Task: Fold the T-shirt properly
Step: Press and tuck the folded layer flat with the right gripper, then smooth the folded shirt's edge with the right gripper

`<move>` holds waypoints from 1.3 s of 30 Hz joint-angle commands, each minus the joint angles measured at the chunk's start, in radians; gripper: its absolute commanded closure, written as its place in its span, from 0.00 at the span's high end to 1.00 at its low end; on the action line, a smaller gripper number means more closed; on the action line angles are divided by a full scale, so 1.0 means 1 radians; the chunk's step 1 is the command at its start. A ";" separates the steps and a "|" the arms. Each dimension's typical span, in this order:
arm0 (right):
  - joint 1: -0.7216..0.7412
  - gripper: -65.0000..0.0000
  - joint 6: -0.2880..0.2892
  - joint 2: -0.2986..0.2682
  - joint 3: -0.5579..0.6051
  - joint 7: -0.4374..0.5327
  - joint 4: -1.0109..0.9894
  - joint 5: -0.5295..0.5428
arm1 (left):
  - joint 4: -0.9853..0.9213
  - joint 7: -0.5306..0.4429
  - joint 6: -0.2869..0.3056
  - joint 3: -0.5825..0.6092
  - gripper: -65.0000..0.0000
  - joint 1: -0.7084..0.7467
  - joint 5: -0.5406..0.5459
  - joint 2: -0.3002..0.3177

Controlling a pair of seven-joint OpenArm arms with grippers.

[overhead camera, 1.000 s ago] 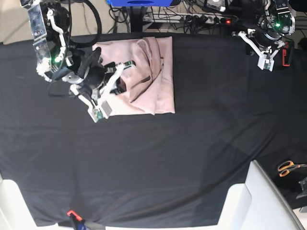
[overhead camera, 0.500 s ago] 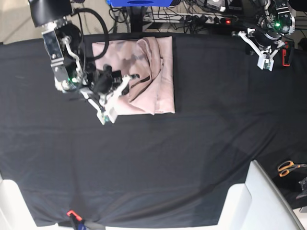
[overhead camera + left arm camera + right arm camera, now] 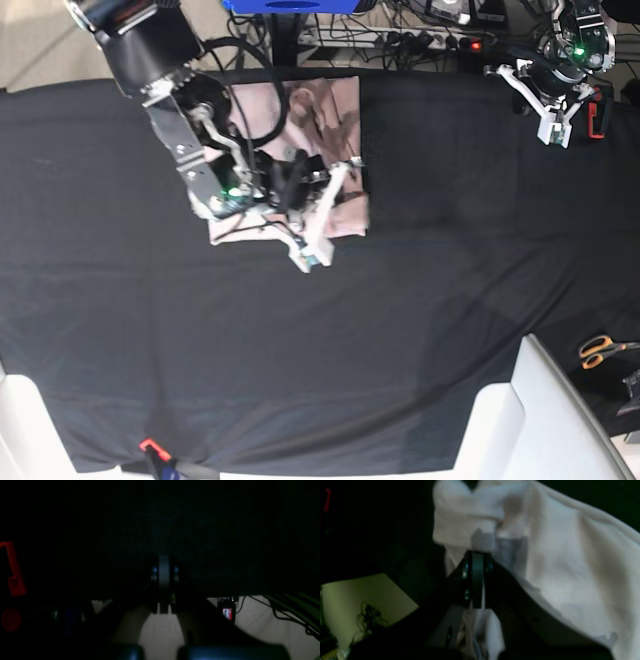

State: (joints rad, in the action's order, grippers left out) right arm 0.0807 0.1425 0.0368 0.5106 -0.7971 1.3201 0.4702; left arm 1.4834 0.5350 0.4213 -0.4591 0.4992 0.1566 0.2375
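The pale pink T-shirt [image 3: 338, 105] lies partly folded near the far edge of the black table cloth [image 3: 420, 300]. My right arm reaches across it from the left. My right gripper [image 3: 338, 212] hangs over the shirt's near right part, shut on nothing, its tips pushing against the pink fabric [image 3: 570, 567]; in the right wrist view its jaws [image 3: 477, 555] are pressed together with cloth bunched at the tips and trailing beneath them. My left gripper [image 3: 527, 105] is at the far right, well away from the shirt, shut on nothing; it shows dimly [image 3: 163, 563] over dark cloth.
A red clamp [image 3: 598, 115] sits by the left arm. Orange-handled scissors [image 3: 600, 350] lie at the right edge. White furniture [image 3: 520, 420] juts in at the bottom right. Cables and a power strip [image 3: 430, 40] run behind the table.
My right gripper has swung rightward across the shirt, pushing the loose fabric at the near right part. The left arm has stayed put.
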 commanded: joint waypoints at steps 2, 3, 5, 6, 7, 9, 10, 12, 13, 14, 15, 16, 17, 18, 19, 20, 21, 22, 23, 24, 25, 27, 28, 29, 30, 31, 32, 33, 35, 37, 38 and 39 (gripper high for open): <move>0.031 0.01 0.007 0.012 0.026 0.012 0.032 0.015 | 0.013 -0.014 -0.002 -0.008 0.00 0.003 0.002 0.013; 0.032 0.01 0.007 0.012 0.035 0.011 0.052 0.015 | 0.013 -0.014 -0.002 -0.008 0.00 0.002 0.002 0.013; 0.031 0.01 0.007 0.007 0.043 0.005 0.091 0.015 | 0.013 -0.014 -0.002 -0.005 0.00 0.000 0.002 0.013; 0.026 0.01 0.007 0.004 0.038 -0.014 0.111 0.015 | 0.013 -0.014 -0.002 -0.004 0.00 0.000 0.002 0.013; 0.015 0.01 0.007 0.002 0.033 -0.038 0.126 0.015 | 0.013 -0.014 -0.002 -0.004 0.00 0.000 0.002 0.013; -0.006 0.01 0.006 -0.033 0.023 -0.095 0.189 0.015 | 0.013 -0.014 -0.002 -0.007 0.00 0.000 0.002 0.013; -0.031 0.01 0.006 -0.056 -0.002 -0.115 0.229 0.015 | 0.013 -0.014 -0.002 -0.008 0.00 0.000 0.002 0.013; -0.086 0.01 -0.004 -0.091 -0.060 -0.130 0.287 0.014 | 0.013 -0.014 -0.002 -0.008 0.00 0.000 0.002 0.013; -0.120 0.01 -0.022 -0.111 -0.100 -0.132 0.316 0.014 | 0.013 -0.014 -0.002 -0.008 0.00 0.000 0.002 0.013; -0.150 0.01 -0.042 -0.133 -0.125 -0.129 0.336 0.014 | 0.013 -0.016 -0.002 -0.008 0.00 0.000 0.002 0.013; -0.180 0.01 -0.051 -0.150 -0.143 -0.127 0.352 0.014 | 0.012 -0.016 -0.002 -0.008 0.00 0.000 0.002 0.013; -0.204 0.01 -0.053 -0.162 -0.157 -0.127 0.361 0.015 | 0.012 -0.016 -0.002 -0.008 0.00 0.000 0.002 0.013; -0.221 0.01 -0.050 -0.166 -0.168 -0.126 0.361 0.015 | 0.012 -0.016 -0.002 -0.008 0.00 0.000 0.002 0.013; -0.238 0.01 -0.050 -0.171 -0.174 -0.123 0.355 0.015 | 0.012 -0.016 -0.002 -0.005 0.00 0.000 0.002 0.013; -0.252 0.01 -0.050 -0.173 -0.175 -0.109 0.350 0.015 | 0.012 -0.016 -0.002 -0.004 0.00 -0.001 0.002 0.013; -0.266 0.01 -0.050 -0.173 -0.169 -0.084 0.338 0.015 | 0.012 -0.016 -0.002 -0.002 0.00 -0.001 0.002 0.013; -0.273 0.01 -0.050 -0.173 -0.166 -0.069 0.330 0.015 | 0.012 -0.016 -0.002 0.000 0.00 -0.003 0.002 0.013; -0.278 0.01 -0.050 -0.171 -0.165 -0.058 0.321 0.015 | 0.013 -0.016 -0.002 0.001 0.00 -0.010 0.002 0.013; -0.282 0.01 -0.050 -0.168 -0.165 -0.057 0.309 0.017 | 0.013 -0.016 -0.002 0.001 0.00 -0.015 0.002 0.013; -0.292 0.01 -0.050 -0.166 -0.163 -0.052 0.304 0.017 | 0.013 -0.016 -0.002 0.001 0.00 -0.015 0.002 0.013; -0.299 0.01 -0.050 -0.165 -0.148 -0.052 0.302 0.017 | 0.013 -0.016 -0.002 0.001 0.00 -0.015 0.002 0.013; -0.302 0.01 -0.050 -0.163 -0.100 -0.052 0.302 0.019 | 0.013 -0.016 -0.002 0.001 0.00 -0.017 0.002 0.013; -0.304 0.01 -0.056 -0.157 -0.076 -0.052 0.302 0.019 | 0.013 -0.016 -0.002 0.001 0.00 -0.017 0.002 0.013; -0.305 0.01 -0.057 -0.151 -0.048 -0.052 0.302 0.019 | 0.013 -0.016 -0.002 0.001 0.00 -0.018 0.002 0.013; -0.305 0.01 -0.057 -0.143 -0.023 -0.052 0.302 0.019 | 0.013 -0.016 -0.002 0.003 0.00 -0.020 0.002 0.013; -0.305 0.01 -0.059 -0.137 0.000 -0.052 0.304 0.012 | 0.013 -0.016 -0.002 0.003 0.00 -0.021 0.002 0.012; -0.301 0.01 -0.065 -0.140 0.012 -0.055 0.304 0.011 | 0.013 -0.016 -0.002 0.003 0.00 -0.021 0.002 0.010; -0.301 0.01 -0.074 -0.143 0.023 -0.057 0.307 0.009 | 0.012 -0.016 -0.002 0.003 0.00 -0.021 0.002 0.010; -0.298 0.01 -0.083 -0.145 0.030 -0.057 0.307 0.008 | -0.005 -0.016 -0.002 0.003 0.00 -0.023 0.002 0.010; -0.284 0.01 -0.082 -0.147 0.036 -0.058 0.306 0.008 | -0.020 -0.016 -0.002 0.003 0.00 -0.029 0.002 0.013; -0.273 0.01 -0.080 -0.147 0.062 -0.060 0.299 0.008 | -0.028 -0.016 -0.002 0.003 0.00 -0.040 0.002 0.013; -0.253 0.01 -0.080 -0.151 0.095 -0.061 0.298 0.008 | -0.036 -0.016 -0.002 0.003 0.00 -0.049 0.002 0.013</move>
State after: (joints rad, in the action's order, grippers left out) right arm -0.1780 0.0483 -0.1265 0.6018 -0.8680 1.6028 0.4545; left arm 1.4372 0.5331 0.4217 -0.4515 0.4572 0.1543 0.2382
